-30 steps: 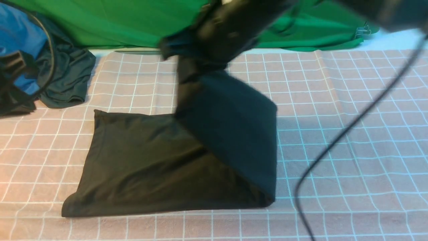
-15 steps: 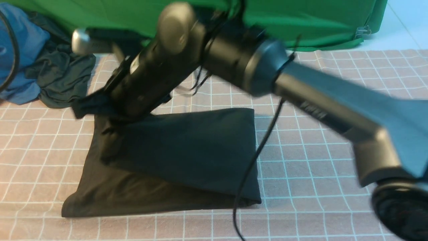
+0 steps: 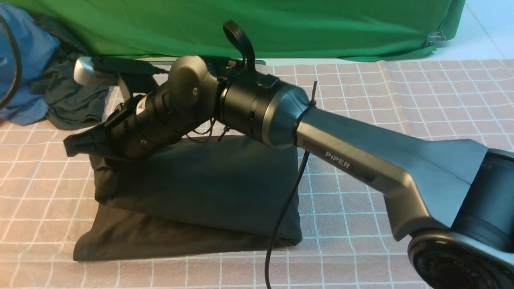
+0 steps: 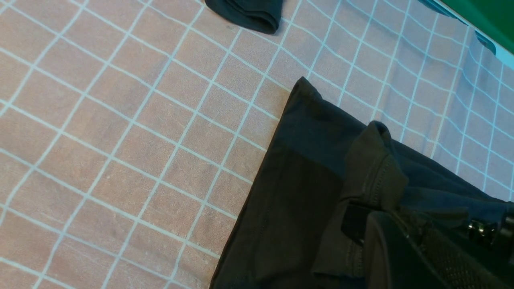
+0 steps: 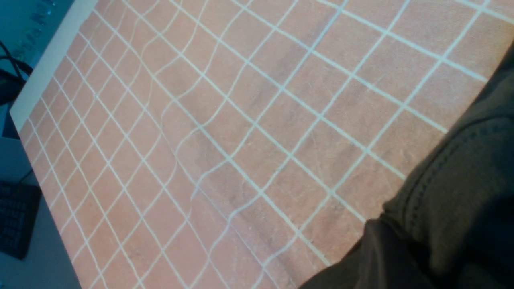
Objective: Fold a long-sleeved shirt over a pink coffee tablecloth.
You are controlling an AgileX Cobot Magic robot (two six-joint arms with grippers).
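The black long-sleeved shirt [image 3: 200, 188] lies folded on the pink coffee tablecloth [image 3: 401, 100], its upper layer laid over leftward and not quite covering the lower one. My right arm stretches across it from the right. My right gripper [image 3: 78, 145] sits at the shirt's left edge, shut on the stitched hem, which bunches beneath it. That hem [image 5: 449, 192] covers the jaws in the right wrist view. In the left wrist view the hem [image 4: 373, 168] rises in a peak beside the shirt's corner. My left gripper is out of the front view and shut.
A dark grey-green garment [image 3: 76, 104] and a blue garment [image 3: 24, 52] lie heaped at the back left. A green backdrop cloth [image 3: 321, 28] hangs behind. A black cable [image 3: 281, 216] dangles over the shirt's right side. The table's edge [image 5: 48, 68] shows in the right wrist view.
My right arm swept leftward and down, carrying the shirt's right half over onto its left half. The left arm has gone from the front view's left edge.
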